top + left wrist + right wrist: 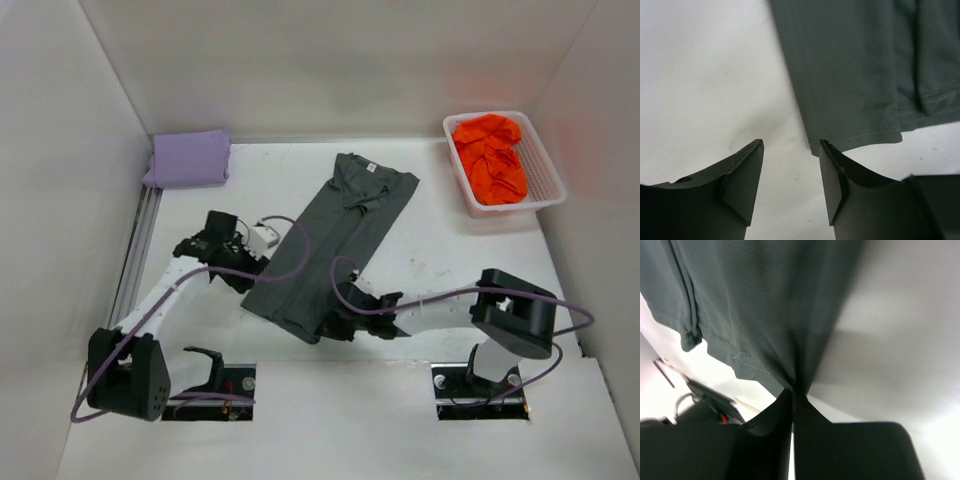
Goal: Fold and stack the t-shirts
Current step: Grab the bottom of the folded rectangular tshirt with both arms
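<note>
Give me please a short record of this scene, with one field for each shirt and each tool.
lavender shirt: folded, far left corner
dark grey shirt: laid out long, diagonal, centre
orange shirt: crumpled inside white basket, far right
left tool: open, empty, beside a hem corner of the dark grey shirt
right tool: shut on the near hem of the dark grey shirt

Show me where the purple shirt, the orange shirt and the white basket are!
purple shirt (190, 158): top view, middle of the folded bundle.
orange shirt (490, 158): top view, middle of the crumpled heap.
white basket (541, 168): top view, bare mesh on its right side.
</note>
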`<state>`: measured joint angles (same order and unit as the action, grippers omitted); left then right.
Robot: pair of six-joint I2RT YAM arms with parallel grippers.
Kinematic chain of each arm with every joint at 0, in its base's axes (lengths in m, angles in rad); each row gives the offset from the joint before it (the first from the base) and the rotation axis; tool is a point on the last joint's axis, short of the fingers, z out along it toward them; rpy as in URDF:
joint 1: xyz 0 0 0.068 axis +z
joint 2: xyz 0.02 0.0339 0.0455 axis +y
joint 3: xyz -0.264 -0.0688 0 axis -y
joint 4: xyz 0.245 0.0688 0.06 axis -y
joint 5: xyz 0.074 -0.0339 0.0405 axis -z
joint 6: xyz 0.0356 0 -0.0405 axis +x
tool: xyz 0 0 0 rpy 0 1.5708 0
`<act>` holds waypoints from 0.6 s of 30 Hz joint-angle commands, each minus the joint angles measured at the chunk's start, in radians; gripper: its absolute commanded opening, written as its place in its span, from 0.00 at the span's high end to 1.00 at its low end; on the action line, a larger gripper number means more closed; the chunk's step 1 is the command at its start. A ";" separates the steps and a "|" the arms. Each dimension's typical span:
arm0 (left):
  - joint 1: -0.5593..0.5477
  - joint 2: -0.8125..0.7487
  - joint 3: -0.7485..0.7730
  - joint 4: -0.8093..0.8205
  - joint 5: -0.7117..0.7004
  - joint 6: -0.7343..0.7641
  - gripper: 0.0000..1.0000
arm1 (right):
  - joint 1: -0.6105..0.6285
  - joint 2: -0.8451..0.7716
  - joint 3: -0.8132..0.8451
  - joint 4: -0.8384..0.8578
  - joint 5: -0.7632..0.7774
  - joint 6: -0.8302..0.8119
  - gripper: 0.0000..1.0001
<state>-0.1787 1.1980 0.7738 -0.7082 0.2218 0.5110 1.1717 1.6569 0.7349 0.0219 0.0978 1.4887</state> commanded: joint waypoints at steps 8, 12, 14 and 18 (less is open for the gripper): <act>-0.612 -0.261 -0.123 -0.082 -0.292 0.489 0.50 | 0.079 -0.400 -0.368 -0.174 -0.026 0.101 0.87; -0.835 -0.325 -0.218 -0.080 -0.306 0.563 0.50 | 0.139 -0.529 -0.382 -0.250 -0.060 0.050 0.63; -0.914 -0.305 -0.248 -0.067 -0.311 0.560 0.51 | 0.173 -0.613 -0.378 -0.289 -0.041 0.051 0.53; -0.968 -0.278 -0.326 -0.001 -0.289 0.586 0.51 | 0.184 -0.758 -0.368 -0.393 0.017 0.080 0.46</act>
<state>-1.1213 0.9112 0.4892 -0.7574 -0.0635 1.0096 1.3506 0.9707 0.3634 -0.2436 0.0723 1.5467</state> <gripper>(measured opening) 0.491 0.537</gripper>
